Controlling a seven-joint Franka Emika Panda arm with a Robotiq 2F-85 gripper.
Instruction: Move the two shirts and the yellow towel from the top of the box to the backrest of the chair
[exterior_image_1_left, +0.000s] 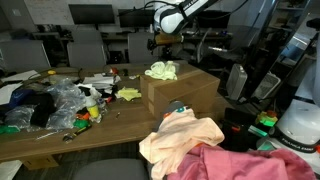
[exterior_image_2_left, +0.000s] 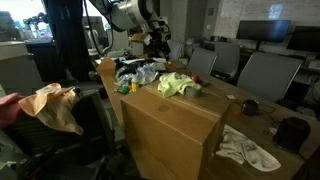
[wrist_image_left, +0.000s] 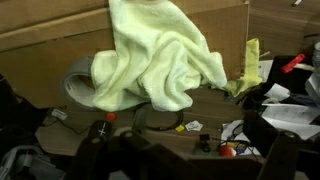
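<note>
Office chairs (exterior_image_1_left: 85, 45) and dark monitors (exterior_image_1_left: 92, 14) are filling the back of the room, and a wooden counter (exterior_image_1_left: 60, 140) is carrying a heap of plastic bags and small bright odds and ends (exterior_image_1_left: 60, 100). A brown cardboard box (exterior_image_2_left: 170, 135) is standing at the counter's end, and the yellow towel (exterior_image_2_left: 178, 85) is lying crumpled on its top, near the far edge and spilling slightly over it. The arm (exterior_image_1_left: 185, 14) is reaching in from above in both exterior views, bent at the wrist so that the claw (exterior_image_1_left: 163, 42) is pointing downward and hanging above the towel, clear of it. In the wrist view the towel (wrist_image_left: 160, 60) is filling the middle of the picture against the box wall, while the claw's dark fingers (wrist_image_left: 110, 150) are showing blurred along the bottom, spread wide with nothing between them. Nearer the camera in an exterior view, the peach shirt (exterior_image_1_left: 180, 135) and the pink shirt (exterior_image_1_left: 245, 162) are lying draped together over the grey chair (exterior_image_1_left: 105, 170), the peach one partly on top of the pink. A white cloth (exterior_image_2_left: 250, 150) is lying on the counter beside the box.
</note>
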